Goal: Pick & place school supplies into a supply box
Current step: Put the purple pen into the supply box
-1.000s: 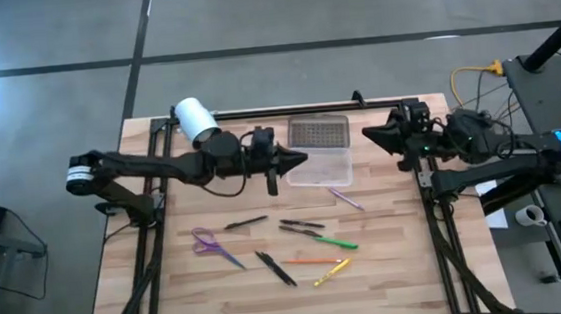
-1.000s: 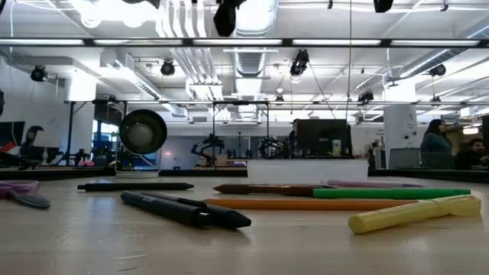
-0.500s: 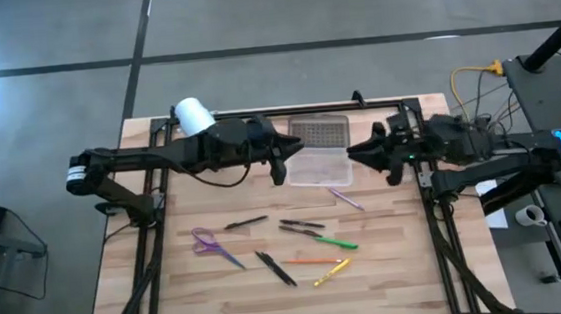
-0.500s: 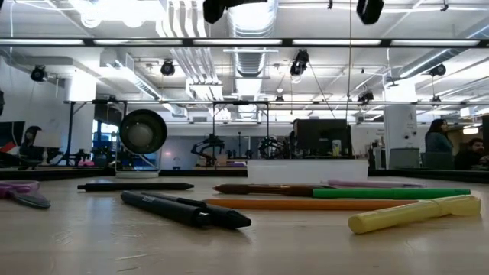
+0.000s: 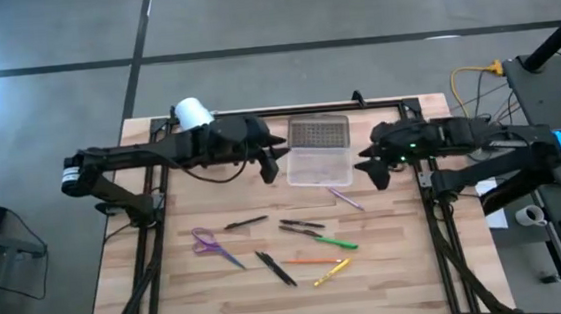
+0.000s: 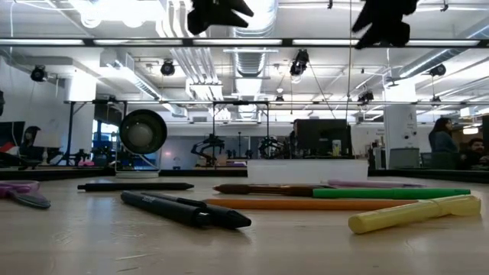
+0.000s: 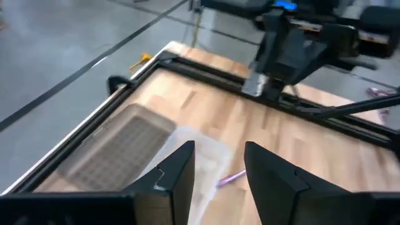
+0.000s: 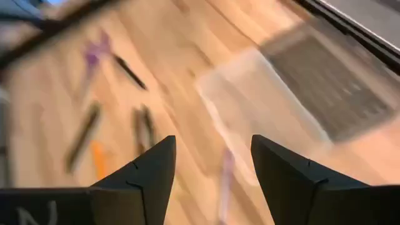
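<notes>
The supply box (image 5: 318,164) lies open at the table's far middle, its grey lid (image 5: 318,132) flat behind the clear tray. A purple pen (image 5: 345,199) lies just near of it. Farther toward the near edge lie purple-handled scissors (image 5: 207,243), black pens (image 5: 246,222) (image 5: 274,268), a green pen (image 5: 333,240), an orange one (image 5: 314,262) and a yellow one (image 5: 332,270). My left gripper (image 7: 219,175) hangs open in the air just left of the box (image 7: 187,150). My right gripper (image 8: 212,169) hangs open just right of the box, tipped down toward it.
A white roll (image 5: 193,114) stands at the far left, behind my left arm. A black frame rail (image 5: 287,111) runs along the far edge, with rails down both sides. Bare wood lies near the front edge.
Both grippers have tipped nose-down and have opened, their fingers now showing at the top of the low view. My left gripper has drawn back toward the table's left, off the box. My right gripper has sunk and gone toward the box. The supplies have not moved.
</notes>
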Controlling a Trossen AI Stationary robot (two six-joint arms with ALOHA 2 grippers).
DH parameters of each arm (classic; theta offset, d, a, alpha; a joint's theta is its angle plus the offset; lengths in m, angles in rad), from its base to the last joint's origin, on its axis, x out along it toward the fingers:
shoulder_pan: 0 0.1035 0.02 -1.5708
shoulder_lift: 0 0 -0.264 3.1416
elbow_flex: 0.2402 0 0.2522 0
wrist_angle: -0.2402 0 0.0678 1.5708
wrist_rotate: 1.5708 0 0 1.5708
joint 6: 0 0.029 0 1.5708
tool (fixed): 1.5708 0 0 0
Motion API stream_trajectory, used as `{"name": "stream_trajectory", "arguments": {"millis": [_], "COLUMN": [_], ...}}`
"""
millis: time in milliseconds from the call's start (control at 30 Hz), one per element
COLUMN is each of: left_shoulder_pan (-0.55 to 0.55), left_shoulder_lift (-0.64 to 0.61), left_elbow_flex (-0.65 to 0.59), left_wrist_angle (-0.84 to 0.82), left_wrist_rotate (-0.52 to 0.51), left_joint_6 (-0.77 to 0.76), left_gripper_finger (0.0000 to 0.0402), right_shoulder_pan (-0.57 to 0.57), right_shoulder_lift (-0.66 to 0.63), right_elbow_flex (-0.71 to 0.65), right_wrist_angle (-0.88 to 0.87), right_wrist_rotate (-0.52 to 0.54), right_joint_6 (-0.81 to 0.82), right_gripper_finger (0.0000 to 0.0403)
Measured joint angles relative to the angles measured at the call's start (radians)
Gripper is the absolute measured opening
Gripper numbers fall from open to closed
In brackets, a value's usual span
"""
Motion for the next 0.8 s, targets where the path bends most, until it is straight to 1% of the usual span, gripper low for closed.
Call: {"name": "stream_trajectory", "arguments": {"millis": [100, 200, 333, 467, 633, 800], "left_shoulder_pan": [0.031, 0.061, 0.108, 0.182, 0.273, 0.325], "left_shoulder_lift": [-0.002, -0.004, -0.014, -0.039, -0.086, -0.137], "left_elbow_flex": [-0.007, -0.019, -0.049, -0.081, -0.145, -0.219], "left_wrist_angle": [-0.010, -0.035, -0.075, -0.102, -0.100, -0.074], "left_wrist_rotate": [-0.003, -0.002, 0.000, 0.019, 0.038, 0.047], "left_joint_6": [0.016, 0.021, 0.090, 0.126, 0.133, 0.137], "left_gripper_finger": [0.0124, 0.0124, 0.0124, 0.0124, 0.0124, 0.0124], "right_shoulder_pan": [-0.014, -0.030, -0.054, -0.083, -0.076, -0.032], "right_shoulder_lift": [0.062, 0.126, 0.211, 0.285, 0.347, 0.379], "right_elbow_flex": [0.018, 0.011, -0.019, -0.054, -0.084, -0.116], "right_wrist_angle": [-0.066, -0.079, -0.081, -0.081, -0.096, -0.098], "right_wrist_rotate": [0.000, -0.001, -0.010, -0.090, -0.190, -0.224], "right_joint_6": [-0.036, -0.055, -0.036, 0.017, 0.095, 0.173], "right_gripper_finger": [0.0201, 0.0201, 0.0201, 0.0201, 0.0201, 0.0201]}}
